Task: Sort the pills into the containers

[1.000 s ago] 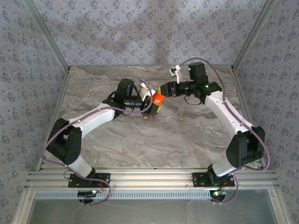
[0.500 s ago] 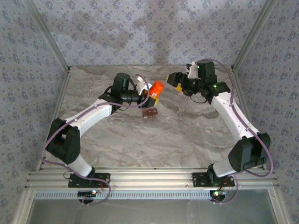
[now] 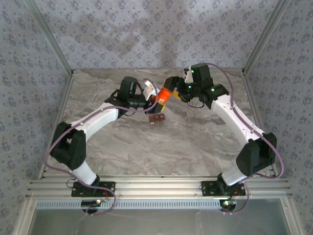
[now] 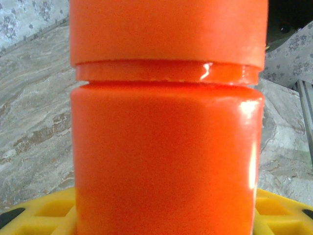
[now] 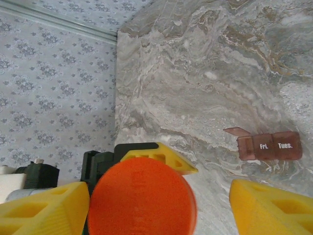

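Note:
My left gripper (image 3: 157, 99) is shut on a bright orange bottle (image 3: 165, 94) with its cap on, held above the table. In the left wrist view the bottle (image 4: 166, 147) stands between that gripper's yellow fingers (image 4: 44, 210). My right gripper (image 5: 160, 197) is open around the bottle's cap (image 5: 142, 200); the cap sits close to its left finger (image 5: 44, 208), with a gap to the right one. The containers (image 3: 156, 118), a reddish-brown strip, lie on the table just below the bottle. In the right wrist view the containers (image 5: 269, 145) read "Fri." and "Tues.", with one lid flipped open. The pills are hidden.
The marble tabletop (image 3: 195, 137) is enclosed by patterned walls on three sides. An aluminium rail (image 3: 156, 188) runs along the near edge by the arm bases. Both arms meet over the middle back of the table.
My right gripper opened and pulled back to the right, then returned with its fingers around the cap. The left arm shifted the bottle slightly.

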Available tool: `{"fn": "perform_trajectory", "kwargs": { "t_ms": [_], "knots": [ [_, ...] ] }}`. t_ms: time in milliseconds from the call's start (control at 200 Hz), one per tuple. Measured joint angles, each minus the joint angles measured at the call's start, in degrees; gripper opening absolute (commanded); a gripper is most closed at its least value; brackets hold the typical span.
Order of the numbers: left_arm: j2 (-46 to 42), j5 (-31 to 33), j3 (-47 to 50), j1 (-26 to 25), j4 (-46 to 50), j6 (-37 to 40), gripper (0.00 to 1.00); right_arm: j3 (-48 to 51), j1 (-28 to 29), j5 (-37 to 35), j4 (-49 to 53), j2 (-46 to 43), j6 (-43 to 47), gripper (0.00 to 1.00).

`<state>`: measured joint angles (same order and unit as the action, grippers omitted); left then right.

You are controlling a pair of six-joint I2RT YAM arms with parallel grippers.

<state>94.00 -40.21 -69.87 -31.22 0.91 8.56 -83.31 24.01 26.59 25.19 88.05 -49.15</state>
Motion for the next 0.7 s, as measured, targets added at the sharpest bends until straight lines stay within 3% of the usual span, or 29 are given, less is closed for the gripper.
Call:
{"fn": "perform_trajectory", "kwargs": {
  "t_ms": [250, 495, 699],
  "knots": [
    [0.1, 0.0, -0.1, 0.0, 0.6, 0.0, 0.0, -0.3, 0.9, 0.2, -0.1, 1.6, -0.4, 0.71],
    [0.3, 0.0, -0.3, 0.0, 1.1, 0.2, 0.0, -0.7, 1.6, 0.2, -0.3, 1.6, 0.8, 0.43],
    [0.4, 0.0, -0.7, 0.1, 2.0, 0.2, 0.0, -1.5, 1.2, 2.6, -0.5, 2.6, 4.9, 0.37]
  ]
}}
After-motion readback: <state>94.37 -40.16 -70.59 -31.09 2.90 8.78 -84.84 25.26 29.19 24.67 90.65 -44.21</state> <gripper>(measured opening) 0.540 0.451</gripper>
